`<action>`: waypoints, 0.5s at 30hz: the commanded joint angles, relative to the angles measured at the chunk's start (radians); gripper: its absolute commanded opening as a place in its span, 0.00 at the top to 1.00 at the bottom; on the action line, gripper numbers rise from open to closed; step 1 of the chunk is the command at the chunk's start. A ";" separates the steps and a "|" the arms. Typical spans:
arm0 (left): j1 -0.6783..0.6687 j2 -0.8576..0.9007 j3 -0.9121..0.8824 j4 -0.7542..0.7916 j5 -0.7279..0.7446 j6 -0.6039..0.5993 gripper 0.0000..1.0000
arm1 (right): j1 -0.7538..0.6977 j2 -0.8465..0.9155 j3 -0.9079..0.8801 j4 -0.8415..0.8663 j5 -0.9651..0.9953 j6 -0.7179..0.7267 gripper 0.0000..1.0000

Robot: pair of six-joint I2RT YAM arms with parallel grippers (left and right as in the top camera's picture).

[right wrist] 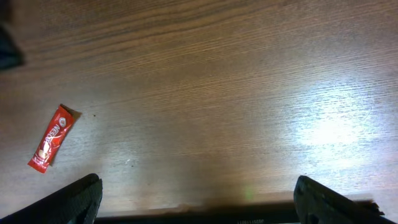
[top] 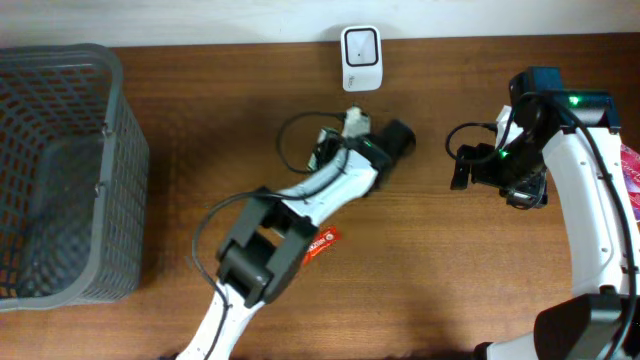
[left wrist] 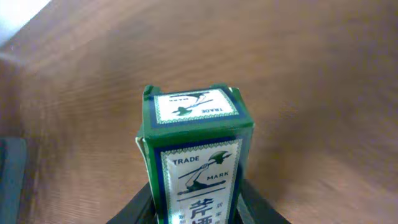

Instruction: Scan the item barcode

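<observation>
**Overhead:** L gripper (top: 345, 132) is reaching toward the back edge of the table (top: 500, 280) and holding the box (top: 352, 120) just in front of the scanner (top: 360, 58), near it but not touching. The arm is hiding most of the box here. R gripper (top: 458, 165) is hanging off to the right, well apart from both. A sachet (top: 322, 243) is lying beside the L arm's lower link, and the basket (top: 128, 150) is sitting at far left.

**L wrist:** The jaws are clamping the green box (left wrist: 196, 162) by its two long sides, with dark fingers (left wrist: 140, 208) showing low on either side. The box is sticking out past them, trade-mark label toward the cam. No barcode is showing on the faces seen here, so I can't tell which side is carrying it.

**R wrist:** The jaws are standing wide apart w/ nothing between them, above bare wood. The sachet (right wrist: 51, 138) is lying at left.

**Doing the step well, in my view:** The job is presenting the code. Probably best is rolling the wrist slowly till the barcode face is squarely facing the scanner window, pausing on each face, keeping the grip firm and low so the fingers aren't covering the print, and keeping the R arm clear.
</observation>
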 commanded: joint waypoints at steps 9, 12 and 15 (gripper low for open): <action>-0.036 -0.004 0.142 -0.143 0.199 0.029 0.42 | -0.007 -0.018 0.028 -0.003 0.002 -0.040 0.01; 0.077 -0.004 0.297 -0.231 0.426 -0.004 0.41 | -0.007 -0.018 0.028 -0.006 0.002 -0.041 0.01; 0.279 -0.004 0.338 -0.236 0.924 -0.003 0.43 | -0.007 -0.018 0.028 -0.003 0.002 -0.041 0.01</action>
